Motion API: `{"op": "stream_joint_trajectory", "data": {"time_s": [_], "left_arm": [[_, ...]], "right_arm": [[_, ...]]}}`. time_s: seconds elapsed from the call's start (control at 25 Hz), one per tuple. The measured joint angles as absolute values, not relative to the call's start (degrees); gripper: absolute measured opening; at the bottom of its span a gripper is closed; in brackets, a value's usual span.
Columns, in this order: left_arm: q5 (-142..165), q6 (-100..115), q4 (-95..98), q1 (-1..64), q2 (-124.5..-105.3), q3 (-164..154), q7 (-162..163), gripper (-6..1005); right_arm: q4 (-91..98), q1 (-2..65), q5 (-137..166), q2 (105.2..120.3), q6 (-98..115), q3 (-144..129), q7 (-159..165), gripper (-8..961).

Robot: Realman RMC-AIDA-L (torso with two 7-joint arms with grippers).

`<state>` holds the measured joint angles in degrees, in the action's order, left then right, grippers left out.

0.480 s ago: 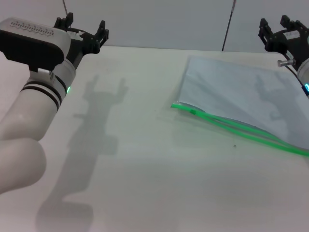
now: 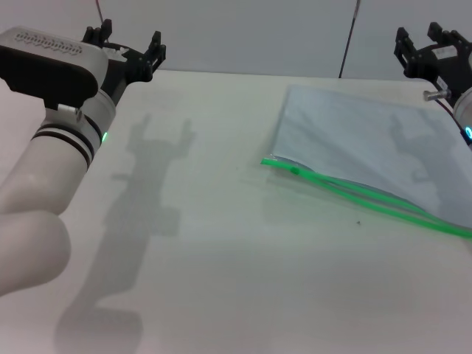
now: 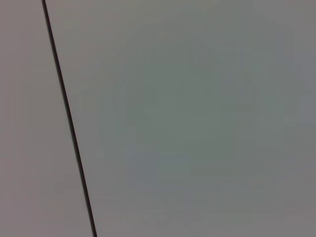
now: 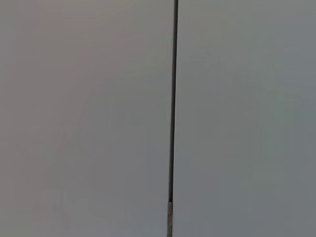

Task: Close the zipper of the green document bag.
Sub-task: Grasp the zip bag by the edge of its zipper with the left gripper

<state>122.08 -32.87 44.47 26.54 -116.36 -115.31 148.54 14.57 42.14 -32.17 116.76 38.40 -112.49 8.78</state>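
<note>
green document bag [image 2: 369, 144] flat on table [image 2: 221, 258], right side | zipper [image 2: 361, 193] on its near edge, gaping | left gripper [image 2: 125, 48] far-left, right gripper [image 2: 428, 46] far-right, both raised, jaws spread, holding nothing

The green document bag [image 2: 369, 144] runs off the right edge of the head view, so its far right end and that end of the zipper [image 2: 369, 200] can't be seen. The slider tab [image 2: 295, 171] is too tiny to make out properly. The right gripper [image 2: 425, 43] is partly cut by the same edge. Both wrist views only show a blank wall [image 3: 197, 123] with a thin dark line [image 4: 172, 108], no fingers at all.
</note>
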Motion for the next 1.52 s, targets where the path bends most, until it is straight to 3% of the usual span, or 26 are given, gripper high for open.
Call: {"op": "stream_joint_trajectory", "data": {"time_s": [0.32, 0.52, 0.8, 0.96, 1.28, 1.52], "left_arm": [[122.09, -31.43, 45.43, 26.35, -116.29, -115.76, 148.9, 831], [122.78, -28.3, 49.17, 26.47, -114.62, -119.94, 150.29, 831], [122.88, -22.0, 62.11, 24.87, -107.61, -126.46, 154.79, 831], [124.34, -22.22, 66.69, 24.24, -104.61, -128.99, 159.37, 831], [130.89, -28.78, 67.19, 23.54, -103.98, -130.1, 170.67, 831], [131.08, -35.87, 66.44, 22.02, -104.54, -130.41, 171.32, 831]], "right_arm": [[14.56, 41.99, -32.17, 116.81, 38.4, -112.4, 8.93, 546], [14.43, 41.83, -32.17, 116.81, 38.16, -112.31, 8.91, 547], [14.4, 41.91, -32.16, 116.75, 36.97, -112.32, 8.93, 548], [14.41, 41.93, -32.17, 116.74, 36.94, -112.32, 9.02, 548], [14.42, 41.97, -32.16, 116.71, 36.91, -112.32, 9.11, 547], [14.42, 42.13, -32.17, 116.71, 36.91, -112.32, 9.17, 547]]}}
